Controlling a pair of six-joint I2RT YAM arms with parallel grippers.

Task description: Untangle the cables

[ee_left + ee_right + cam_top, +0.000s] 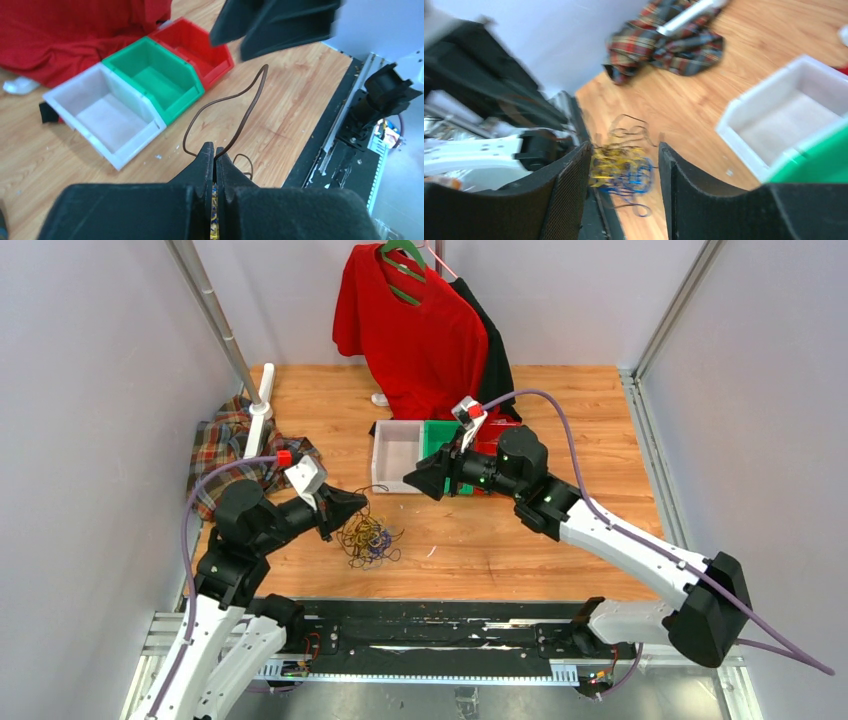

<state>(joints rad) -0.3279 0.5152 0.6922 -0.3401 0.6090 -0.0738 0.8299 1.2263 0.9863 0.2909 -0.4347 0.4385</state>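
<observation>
Cables: light, limp, snag-prone tangle by the near-left edge of the counter.
My left pincer is clenched on one dark strand; right pincer is released, empty. I'd take single outer loops, never the clump.

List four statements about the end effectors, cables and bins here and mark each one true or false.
1. The left end effector is shut on a thin dark cable. True.
2. The right end effector grips the cable tangle. False: its fingers stand apart with nothing between them, and it is up by the bins.
3. The white bin sits right beside the green bin. True.
4. The cable tangle lies inside the green bin. False: it hangs above the wooden table from the left end effector, and the green bin looks empty.
</observation>
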